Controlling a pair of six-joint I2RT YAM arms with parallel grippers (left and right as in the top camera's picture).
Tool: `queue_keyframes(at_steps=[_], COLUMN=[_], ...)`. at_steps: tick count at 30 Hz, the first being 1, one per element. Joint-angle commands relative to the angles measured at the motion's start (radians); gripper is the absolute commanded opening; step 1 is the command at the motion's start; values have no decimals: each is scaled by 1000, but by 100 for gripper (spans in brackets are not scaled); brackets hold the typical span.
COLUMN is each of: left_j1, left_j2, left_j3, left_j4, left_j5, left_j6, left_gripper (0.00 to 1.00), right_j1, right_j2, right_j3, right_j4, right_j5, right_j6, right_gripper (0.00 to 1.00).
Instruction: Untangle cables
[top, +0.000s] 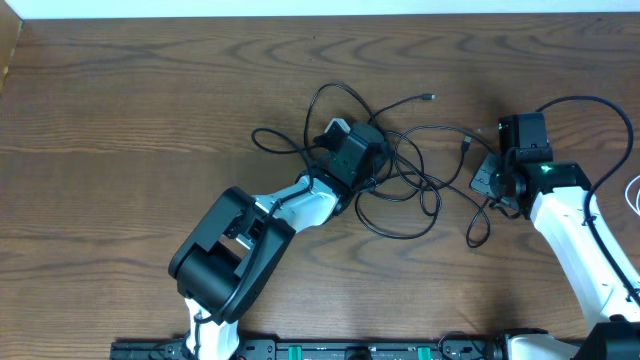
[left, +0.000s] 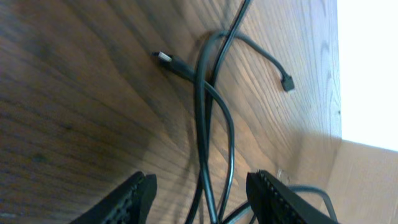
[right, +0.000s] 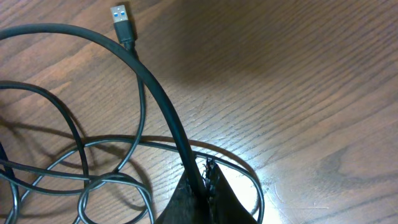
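Observation:
A tangle of thin black cables lies at the table's middle, with loops and small plug ends. My left gripper hovers over the tangle's left part; in the left wrist view its jaws are open, with several black strands running between them. My right gripper is at the tangle's right edge. In the right wrist view its jaws are shut on a black cable that arcs away from them. A USB plug on thinner cord lies beyond it. A bit of white cable shows at the right edge.
The wood table extends left and toward the back. A thicker black arm wire loops behind the right arm. A pale wall or box edge shows in the left wrist view. The arms' base rail runs along the front edge.

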Motion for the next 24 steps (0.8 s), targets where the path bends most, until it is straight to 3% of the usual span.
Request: queue_keyframes(at_steps=[1, 10, 16, 24], left_j1=[4, 3, 2, 2], left_j2=[11, 21, 60, 80], left_j3=[3, 3, 3, 3], left_j4=[2, 23, 66, 70], left_j5=[-5, -21, -28, -31], left_j6=[-24, -24, -24, -24], left_gripper=[54, 51, 24, 23], right_j1=[-3, -3, -2, -2], right_j2=[0, 0, 0, 0], right_j3=[11, 11, 11, 11], right_j4=[-1, -1, -8, -18], right_j5=[-2, -3, -3, -3], right_j6=[-9, -9, -9, -9], right_gripper=[1, 1, 1, 1])
